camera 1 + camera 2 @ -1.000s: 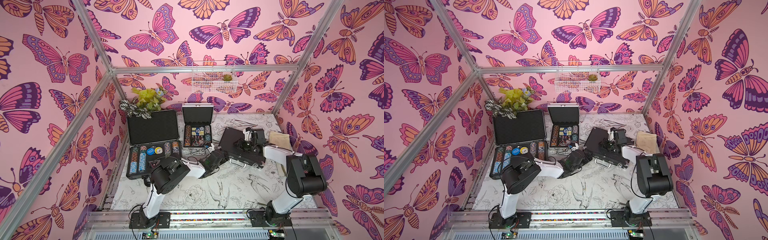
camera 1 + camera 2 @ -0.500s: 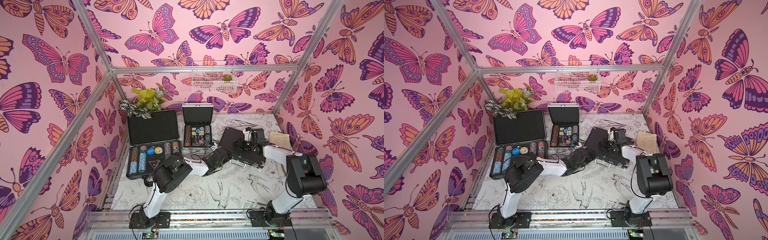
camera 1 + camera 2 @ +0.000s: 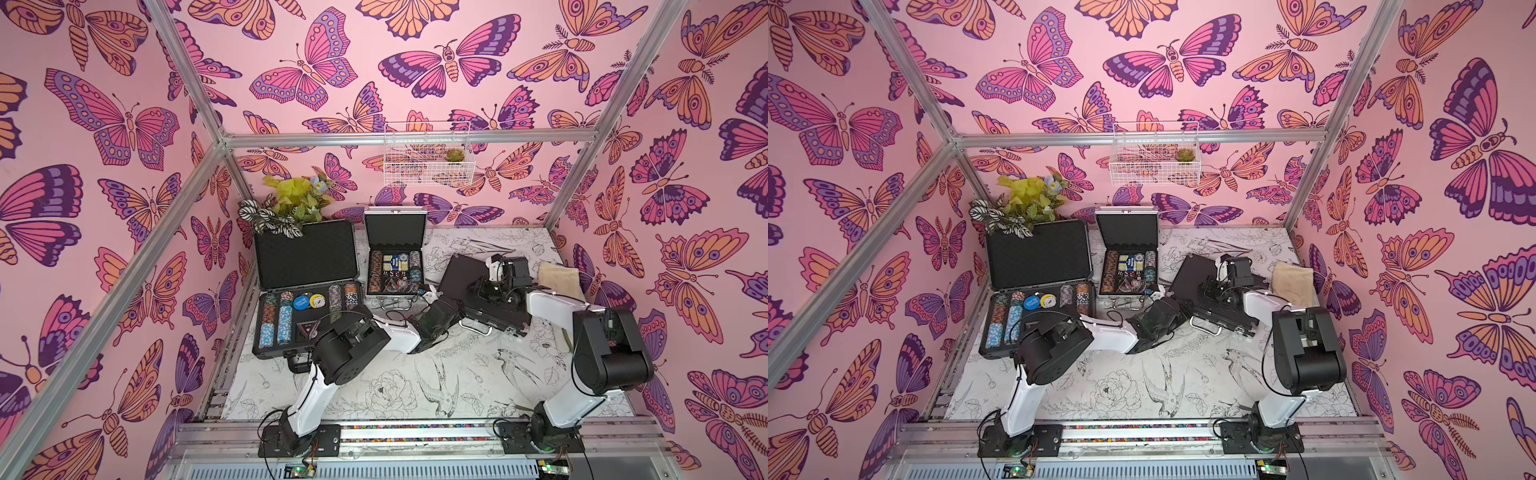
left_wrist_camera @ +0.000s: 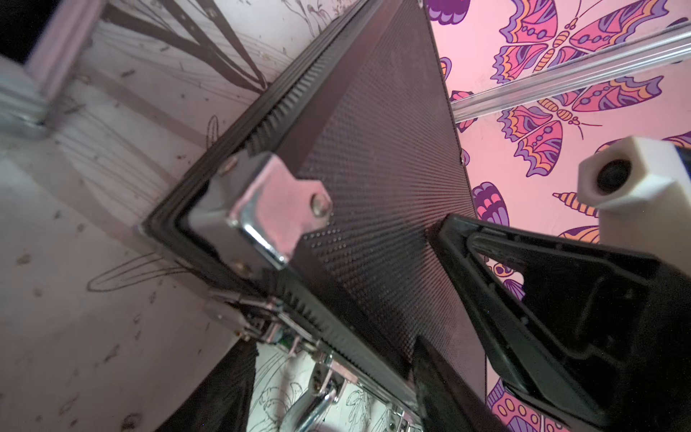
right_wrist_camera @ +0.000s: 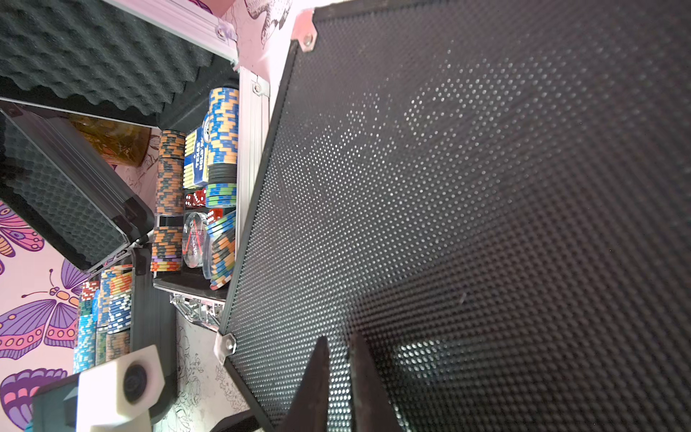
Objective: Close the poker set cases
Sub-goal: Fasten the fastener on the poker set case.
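A booth of pink butterfly wallpaper and aluminium bars is seen from above. Its table (image 3: 478,374) is covered with a black-and-white line drawing of birds and flowers. A white wire basket (image 3: 428,166) holding a small succulent (image 3: 454,154) is hung on the back wall, and an artificial plant (image 3: 291,203) is set in the far left corner. The plant's leaves overlap a top corner of the raised lid of the large dark-grey case (image 3: 305,257). This case lies open at the left with rows of chips (image 3: 270,328) inside, and its front edge is hidden by the left arm (image 3: 395,332). Just beside it, at the back centre, the small silver case (image 3: 1127,232) stands open, and chips, playing cards and dice can be made out in it in the top views. To the right, the wide black case (image 3: 461,274) lies with its lid down and its handle (image 3: 478,329) towards the front. Much of it is covered by the right arm (image 3: 552,303), which also cuts off part of a beige cloth (image 3: 559,276). Whether its latches (image 4: 261,329) are fastened cannot be made out. The right gripper (image 5: 338,336) is seen over the dimpled lid with its fingers drawn almost together and nothing between them. The left gripper (image 4: 430,284) is seen at the case's near corner with its fingers spread apart. Contact with the lid cannot be confirmed.
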Robot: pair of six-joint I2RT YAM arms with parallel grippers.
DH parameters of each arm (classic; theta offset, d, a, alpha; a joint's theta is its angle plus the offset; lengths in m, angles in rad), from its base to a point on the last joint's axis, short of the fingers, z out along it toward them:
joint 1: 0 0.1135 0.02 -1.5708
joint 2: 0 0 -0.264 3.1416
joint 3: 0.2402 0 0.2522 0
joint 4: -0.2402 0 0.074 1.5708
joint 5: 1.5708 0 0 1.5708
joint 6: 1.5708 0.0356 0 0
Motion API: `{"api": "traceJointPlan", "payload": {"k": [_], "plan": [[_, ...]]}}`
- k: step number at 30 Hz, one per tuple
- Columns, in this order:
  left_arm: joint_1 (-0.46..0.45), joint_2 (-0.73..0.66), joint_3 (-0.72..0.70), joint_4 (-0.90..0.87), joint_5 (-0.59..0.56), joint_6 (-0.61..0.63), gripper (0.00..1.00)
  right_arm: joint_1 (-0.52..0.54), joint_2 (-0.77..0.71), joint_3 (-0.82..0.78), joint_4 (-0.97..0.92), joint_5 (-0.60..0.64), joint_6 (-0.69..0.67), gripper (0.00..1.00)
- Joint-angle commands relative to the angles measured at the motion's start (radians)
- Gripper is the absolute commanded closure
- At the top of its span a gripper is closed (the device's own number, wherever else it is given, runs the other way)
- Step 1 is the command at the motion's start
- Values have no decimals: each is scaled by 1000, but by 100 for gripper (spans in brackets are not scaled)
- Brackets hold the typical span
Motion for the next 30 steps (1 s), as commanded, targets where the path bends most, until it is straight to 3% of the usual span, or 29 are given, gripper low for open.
{"api": "traceJointPlan", "payload": {"k": [1,13,23,30], "plan": [[13,5,-40,27,-47,21,34,19,47,-50,-184,-3,4,84],[10,-176,-40,-236,42,200,31,13,-53,21,-286,-4,0,83],[26,-195,162,-545,37,638,31,-8,-277,-23,-412,63,-20,80],[115,-119,345,-730,163,840,29,-28,-420,-47,-548,153,-28,76]]}}
